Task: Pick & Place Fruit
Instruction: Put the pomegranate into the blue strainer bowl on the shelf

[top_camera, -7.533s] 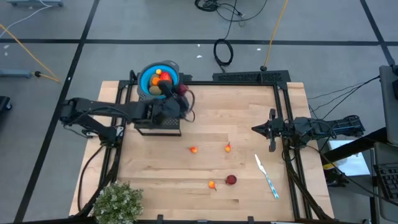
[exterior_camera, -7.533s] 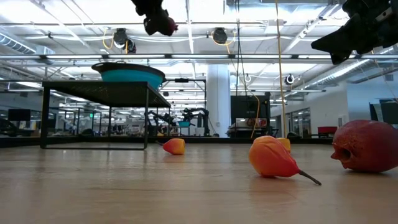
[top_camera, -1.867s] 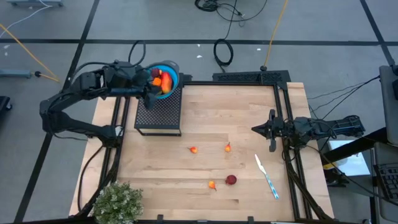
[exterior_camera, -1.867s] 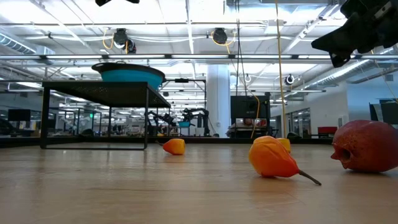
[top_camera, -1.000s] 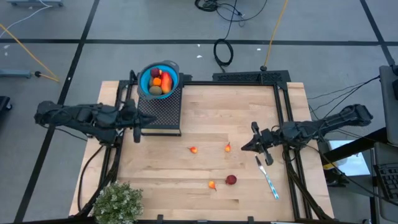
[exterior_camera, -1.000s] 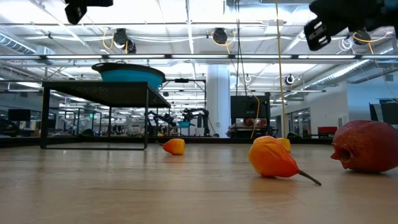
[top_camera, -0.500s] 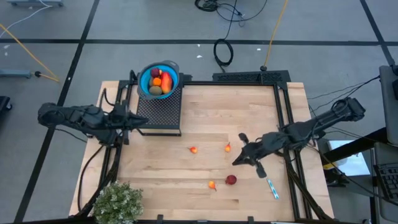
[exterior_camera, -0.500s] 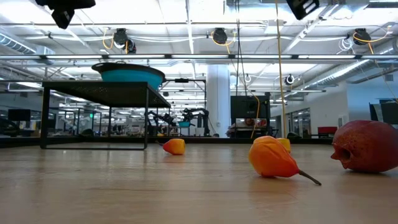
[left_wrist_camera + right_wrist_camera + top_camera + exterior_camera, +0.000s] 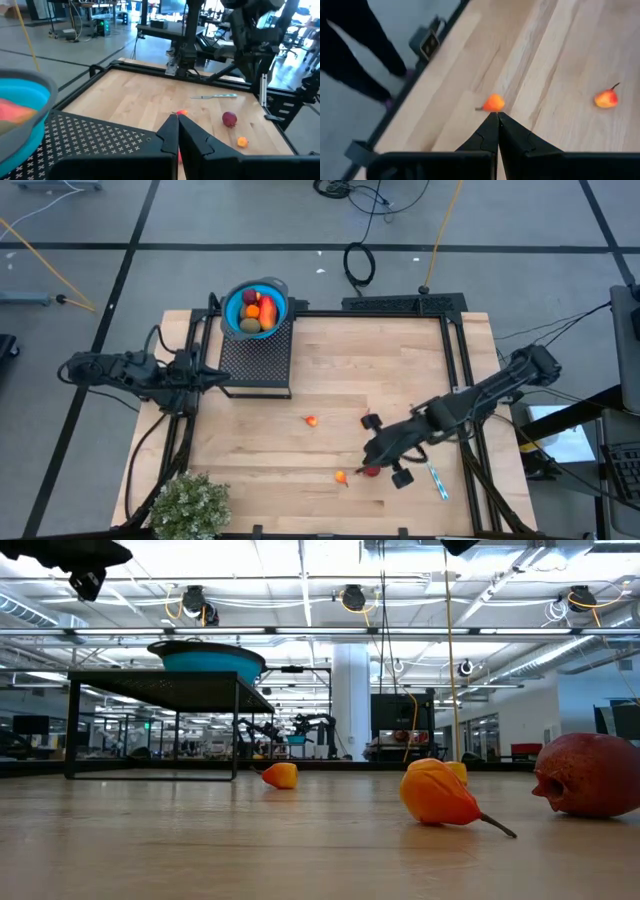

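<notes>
Fruit in bowl: we see a blue bowl (image 9: 256, 308) standing on a black mesh stand (image 9: 255, 364) at the far left part of the worktop (image 9: 330, 360); inside it lie a red-orange oblong piece (image 9: 267, 310), an olive-brown oval (image 9: 250, 325), a dark red ball (image 9: 249, 297) and a small orange bit (image 9: 253, 309).
Fruit on worktop: we count a second dark red ball (image 9: 372, 471) near the front, partly covered by the right arm, a tiny orange piece (image 9: 341, 477) just beside it, and two more orange pieces (image 9: 311, 420) nearer the middle.
Low view: the same dark red ball (image 9: 588, 775) and an orange piece with a stalk (image 9: 440, 793) lie close to the camera.
Left tool: the left tool (image 9: 222, 377) is at the left edge of the worktop, just beside the mesh stand; in its wrist view we see the two fingers (image 9: 192, 137) pressed together with nothing between them.
Right tool: the right tool (image 9: 372, 452) reaches over the front middle of the worktop, directly above the dark red ball; its fingers (image 9: 507, 131) are closed tight on nothing, and they point toward an orange piece (image 9: 493, 103).
Other things: a white and blue utensil (image 9: 437, 479) lies near the right arm, and a bushy green plant (image 9: 188, 505) stands at the front left corner.
</notes>
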`<state>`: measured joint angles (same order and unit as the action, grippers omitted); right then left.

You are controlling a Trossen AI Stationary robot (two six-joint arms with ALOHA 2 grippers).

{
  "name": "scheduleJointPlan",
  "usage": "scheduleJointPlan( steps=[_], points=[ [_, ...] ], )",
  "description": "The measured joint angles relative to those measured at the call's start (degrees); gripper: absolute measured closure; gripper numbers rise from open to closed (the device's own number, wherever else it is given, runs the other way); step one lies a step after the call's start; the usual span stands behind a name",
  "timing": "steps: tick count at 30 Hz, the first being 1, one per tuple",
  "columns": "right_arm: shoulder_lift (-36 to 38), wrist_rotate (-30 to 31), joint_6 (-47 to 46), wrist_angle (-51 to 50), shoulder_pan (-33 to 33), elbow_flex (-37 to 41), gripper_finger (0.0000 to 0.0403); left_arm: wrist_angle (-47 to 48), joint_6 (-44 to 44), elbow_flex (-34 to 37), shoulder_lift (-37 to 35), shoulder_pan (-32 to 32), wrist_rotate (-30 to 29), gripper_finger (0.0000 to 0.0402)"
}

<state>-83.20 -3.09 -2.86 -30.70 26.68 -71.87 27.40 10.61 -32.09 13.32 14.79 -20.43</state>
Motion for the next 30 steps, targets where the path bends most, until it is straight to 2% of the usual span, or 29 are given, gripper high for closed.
scheduleJointPlan(
  steps=[8,14,22,30],
  points=[
    [-9.6,-0.2,-0.1,-11.5,0.1,-8.1,0.0393,2.0,-0.1,1.8,-3.4,0.0,0.0,0.0380],
    [-12.4,-0.7,-7.8,-12.8,0.1,-8.5,0.0359,5.2,-0.5,2.0,-3.6,0.0,0.0,0.0381],
    [-13.1,-5.0,-13.6,-12.9,0.1,-8.6,0.0271,7.6,-1.5,2.0,-3.6,0.0,0.0,0.0399],
    [-13.3,-6.0,-17.0,-12.9,0.1,-8.6,0.0167,7.6,-3.5,2.0,-3.6,0.0,0.0,0.0375]
  ],
)
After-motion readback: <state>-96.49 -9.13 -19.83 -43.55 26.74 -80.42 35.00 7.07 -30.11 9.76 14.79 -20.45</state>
